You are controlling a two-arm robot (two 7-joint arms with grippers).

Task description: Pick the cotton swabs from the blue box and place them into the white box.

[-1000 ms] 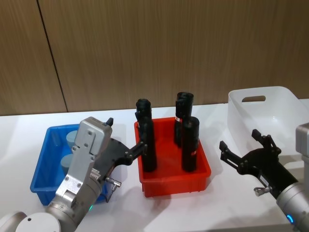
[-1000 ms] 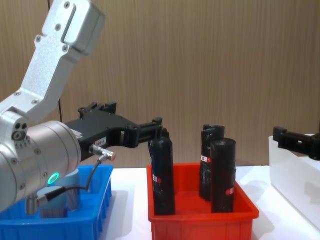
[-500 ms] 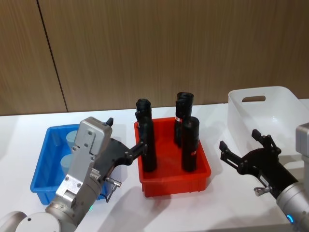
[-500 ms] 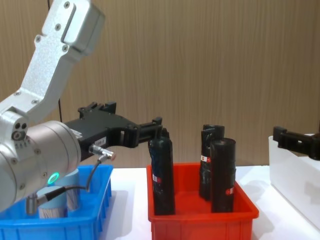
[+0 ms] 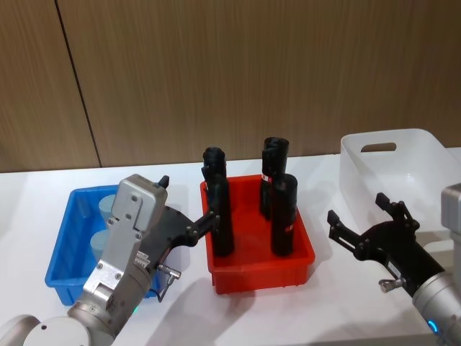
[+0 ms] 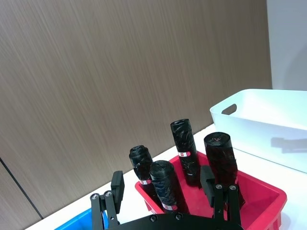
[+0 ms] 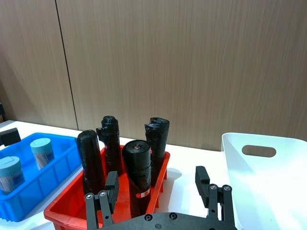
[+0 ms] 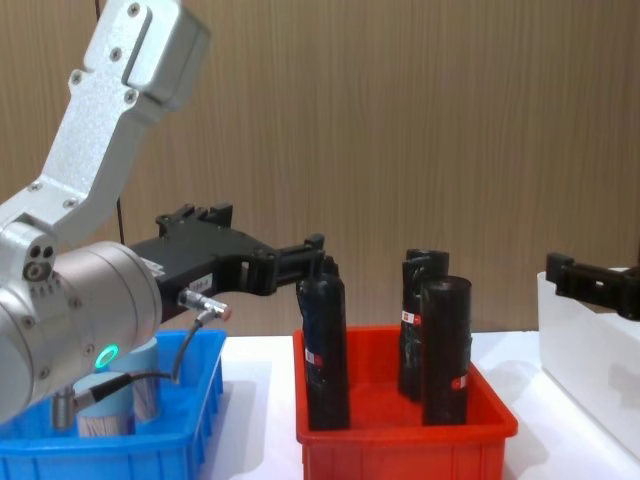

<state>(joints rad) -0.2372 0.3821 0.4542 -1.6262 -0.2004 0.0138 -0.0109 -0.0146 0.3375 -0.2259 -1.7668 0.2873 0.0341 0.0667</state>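
Observation:
Two cotton swabs jars (image 5: 108,207) (image 5: 101,241) with pale lids stand in the blue box (image 5: 61,245) at the left of the table. My left gripper (image 5: 187,202) hovers open above the blue box's right side, its fingers pointing toward the red bin, with nothing held. The jars (image 7: 41,151) also show in the right wrist view, and one jar (image 8: 120,400) sits behind my left arm in the chest view. The white box (image 5: 360,180) stands at the far right. My right gripper (image 5: 358,210) hangs open and empty just in front of it.
A red bin (image 5: 302,252) sits between the two boxes and holds several tall black rolls (image 5: 284,213) with red-white labels. A wooden wall runs behind the table. Bare white tabletop lies in front of the red bin.

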